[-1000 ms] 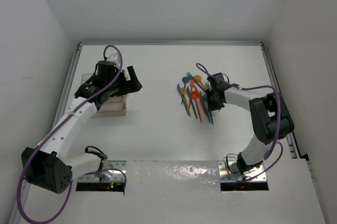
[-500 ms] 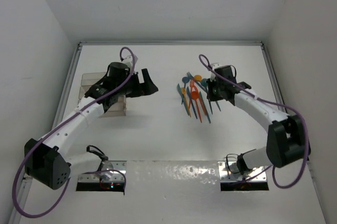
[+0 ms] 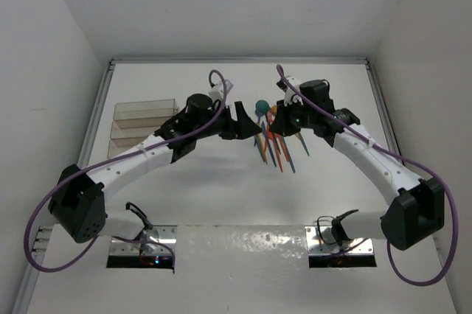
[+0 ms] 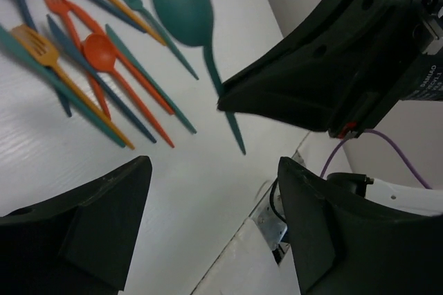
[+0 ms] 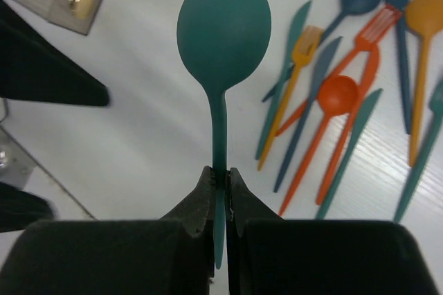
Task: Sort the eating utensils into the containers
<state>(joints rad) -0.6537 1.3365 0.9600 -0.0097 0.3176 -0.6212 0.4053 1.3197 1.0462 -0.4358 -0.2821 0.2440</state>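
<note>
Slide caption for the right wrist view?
Right hand pinches the handle of a round-bowled teal plastic spoon.

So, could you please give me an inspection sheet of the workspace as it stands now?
Surface: white table, no spills seen.
Job's things: orange, blue and teal utensils lie loose mid-table; one teal spoon is held apart from them; clear containers sit at the left edge.
Clutter: nothing seen.
Grippers: right gripper shut on the spoon's handle; left gripper open, holding nothing, close by.
Cables: purple cables loop off both arms.
Surroundings: white walls on three sides.
</note>
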